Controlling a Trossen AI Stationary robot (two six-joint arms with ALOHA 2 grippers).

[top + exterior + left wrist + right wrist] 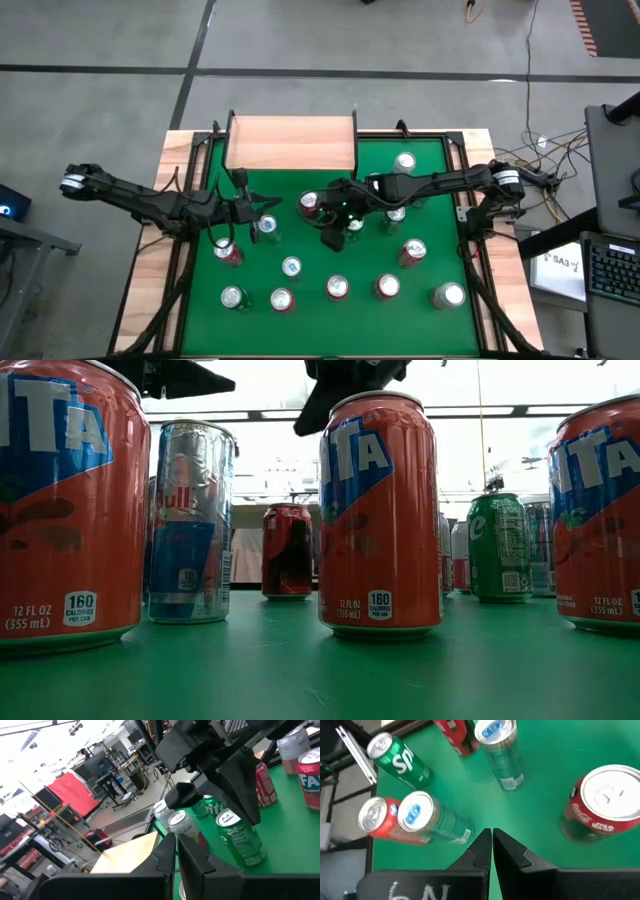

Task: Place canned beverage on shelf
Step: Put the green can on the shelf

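the right gripper (pixel 333 238) is hanging over the middle of the green table (pixel 430 165), and its two fingers (pixel 481 847) are pressed together with nothing between them. in the right wrist view only bare green surface is lying under the tips. cans are standing all around it but none is touching it. the nearest is a green can (pixel 354 228) just beside the gripper at about 2 o'clock. a red can (pixel 309 205) is near at about 10 o'clock, and another red can (pixel 338 288) is farther off at 6 o'clock.

the shelf (pixel 291 143) is standing at the far edge of the table, at about 11 o'clock from the right gripper and well apart from it. its wooden top is carrying no can.

the left gripper (pixel 262 208) is waiting at the left part of the table, at about 9 o'clock from the right one. its fingers (pixel 167 851) are also closed and are holding nothing. a silver and blue can (pixel 266 226) is standing just beside it.
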